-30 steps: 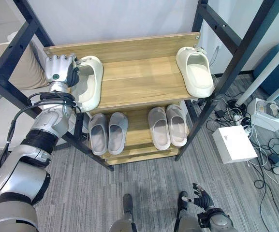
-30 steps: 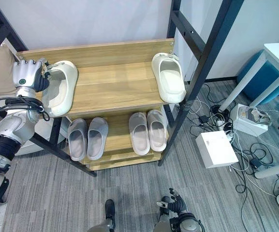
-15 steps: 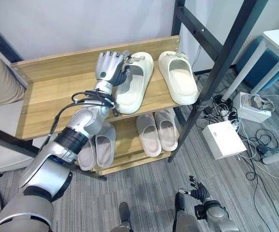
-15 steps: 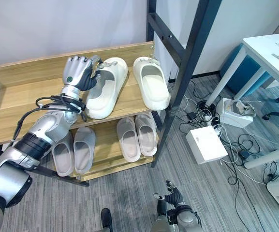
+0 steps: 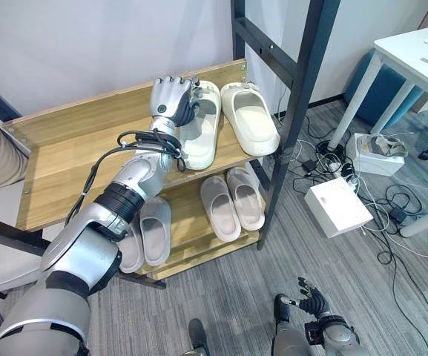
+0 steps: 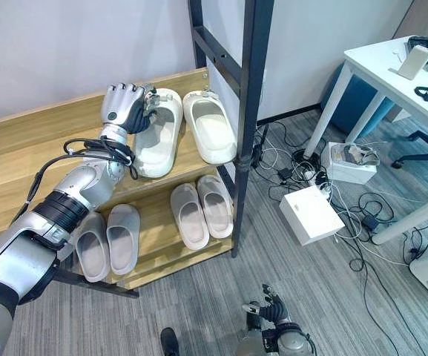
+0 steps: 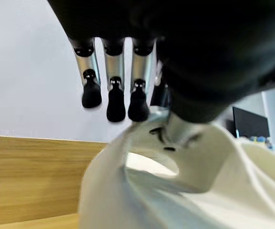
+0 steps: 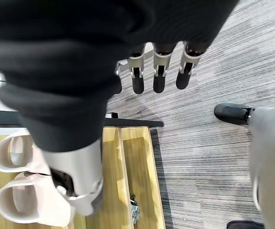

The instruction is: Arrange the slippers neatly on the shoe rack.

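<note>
Left hand: the left hand (image 5: 170,100) is up on the rack's top shelf (image 5: 73,159), thumb and fingers curled round the strap end of a cream slipper (image 5: 199,137).
Held slipper: lies flat on the shelf, heel close to the front edge, strap end near the back board.
Second cream slipper: the other cream slipper (image 5: 250,127) lies just beside the held one on its right, a thin gap between them, its outer side near the shelf's right edge and the black post (image 5: 291,111).
Open room: bare wood runs from the held slipper across to the shelf's left end.
Lower shelf: a grey pair (image 6: 110,239) on the left and a beige pair (image 6: 199,210) on the right, heels near the front edge.
Right hand: the right hand (image 6: 271,310) hangs low over the carpet, fingers loose and straight, holding nothing.
Floor right of rack: a white box (image 5: 337,206) among cables.
</note>
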`<state>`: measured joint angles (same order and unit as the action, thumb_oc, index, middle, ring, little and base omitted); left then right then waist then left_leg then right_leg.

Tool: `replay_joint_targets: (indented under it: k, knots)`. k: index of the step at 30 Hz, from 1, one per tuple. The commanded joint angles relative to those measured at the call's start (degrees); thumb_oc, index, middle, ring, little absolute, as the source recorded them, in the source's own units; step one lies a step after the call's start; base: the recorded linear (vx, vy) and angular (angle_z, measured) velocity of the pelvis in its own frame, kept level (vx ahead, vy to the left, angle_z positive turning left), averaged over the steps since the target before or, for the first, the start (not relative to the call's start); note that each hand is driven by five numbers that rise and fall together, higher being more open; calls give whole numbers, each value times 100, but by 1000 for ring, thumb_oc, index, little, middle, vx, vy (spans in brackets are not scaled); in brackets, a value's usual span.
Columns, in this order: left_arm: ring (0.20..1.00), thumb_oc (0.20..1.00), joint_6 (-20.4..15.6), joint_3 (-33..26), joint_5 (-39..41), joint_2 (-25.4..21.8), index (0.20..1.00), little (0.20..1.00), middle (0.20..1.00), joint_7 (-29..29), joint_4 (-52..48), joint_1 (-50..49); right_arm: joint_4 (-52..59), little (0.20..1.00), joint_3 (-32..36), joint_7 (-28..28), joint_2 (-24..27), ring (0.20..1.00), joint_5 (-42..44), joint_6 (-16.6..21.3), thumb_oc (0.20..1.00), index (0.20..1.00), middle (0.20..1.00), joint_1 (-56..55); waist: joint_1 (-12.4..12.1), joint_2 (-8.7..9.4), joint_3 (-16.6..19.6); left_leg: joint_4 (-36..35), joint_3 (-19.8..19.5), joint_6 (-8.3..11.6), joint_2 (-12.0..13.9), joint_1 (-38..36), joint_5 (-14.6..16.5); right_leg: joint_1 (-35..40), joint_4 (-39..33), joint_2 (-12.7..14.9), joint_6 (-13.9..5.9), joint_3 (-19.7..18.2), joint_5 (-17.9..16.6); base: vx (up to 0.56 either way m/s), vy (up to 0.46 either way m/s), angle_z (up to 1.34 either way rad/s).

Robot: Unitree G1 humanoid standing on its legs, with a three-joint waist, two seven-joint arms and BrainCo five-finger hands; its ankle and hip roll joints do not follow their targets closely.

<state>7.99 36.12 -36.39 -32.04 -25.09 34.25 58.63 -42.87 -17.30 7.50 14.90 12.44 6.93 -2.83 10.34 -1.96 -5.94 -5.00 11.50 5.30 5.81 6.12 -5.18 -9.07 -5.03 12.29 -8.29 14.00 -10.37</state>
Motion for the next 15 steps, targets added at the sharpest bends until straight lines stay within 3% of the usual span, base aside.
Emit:
replay_joint_targets:
  k: [1,11,15]
  knots:
    - [1000,1000,-88,-195,124,35,1000,1000,1000,88,567,803,202,1000,41,44,-16,1000,78,131,1000,1000,1000,260,66,-29,-258,36,-235,-86,-180,-629,576,378,39,-258,-324,360,512,3,-13,-3]
    - [1000,1000,-119,-579,247,-124,1000,1000,1000,284,327,269,157,1000,67,-86,-113,1000,81,65,1000,1000,1000,187,-102,-19,-191,43,-390,-79,-198,-652,571,567,17,-241,-288,563,577,-9,-5,10]
    - [1000,1000,-189,-906,260,-387,1000,1000,1000,270,-239,-70,120,1000,72,-136,-169,1000,96,36,1000,1000,1000,187,-223,0,-158,47,-489,-80,-204,-631,560,634,3,-216,-270,652,588,-26,1,15]
